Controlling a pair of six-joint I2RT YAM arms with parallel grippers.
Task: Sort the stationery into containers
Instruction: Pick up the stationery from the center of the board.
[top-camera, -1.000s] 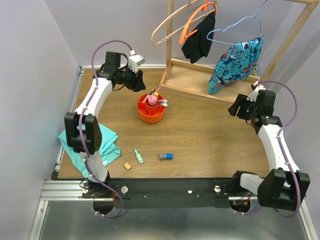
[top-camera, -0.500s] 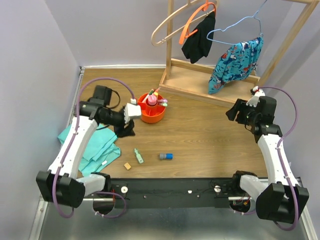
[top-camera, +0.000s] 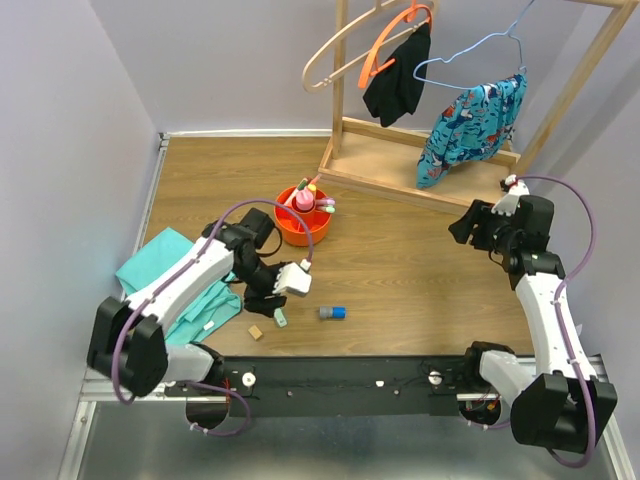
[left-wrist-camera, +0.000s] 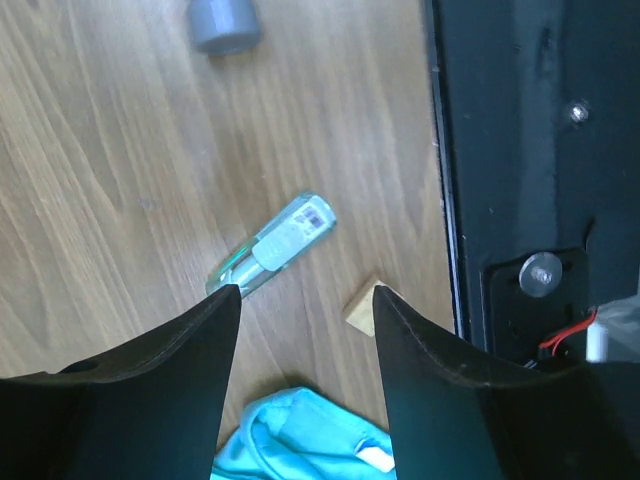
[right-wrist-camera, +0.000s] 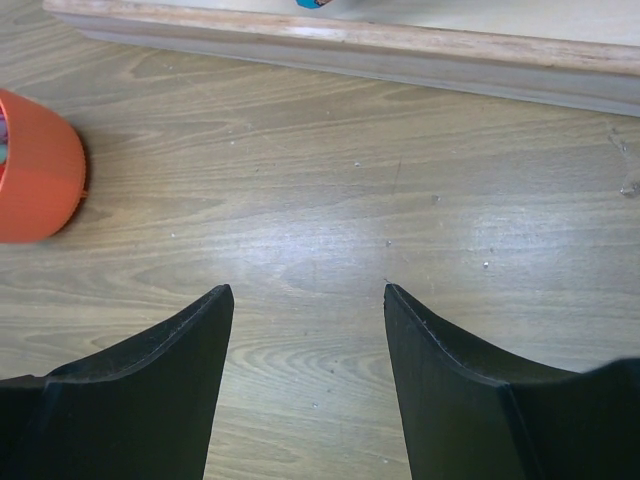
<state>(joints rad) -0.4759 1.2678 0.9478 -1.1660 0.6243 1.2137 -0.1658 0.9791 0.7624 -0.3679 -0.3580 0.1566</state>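
Left gripper, jaws apart and empty, is held just short of the green highlighter. The tan cube is seen at 5 o'clock, near the black rail. Open wood is left at 10 o'clock. Right gripper: spread, with the orange organiser at 10 o'clock.

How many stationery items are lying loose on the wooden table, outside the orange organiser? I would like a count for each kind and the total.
Green highlighter: 1
Tan cube: 1
Blue-grey piece: 1
Total: 3
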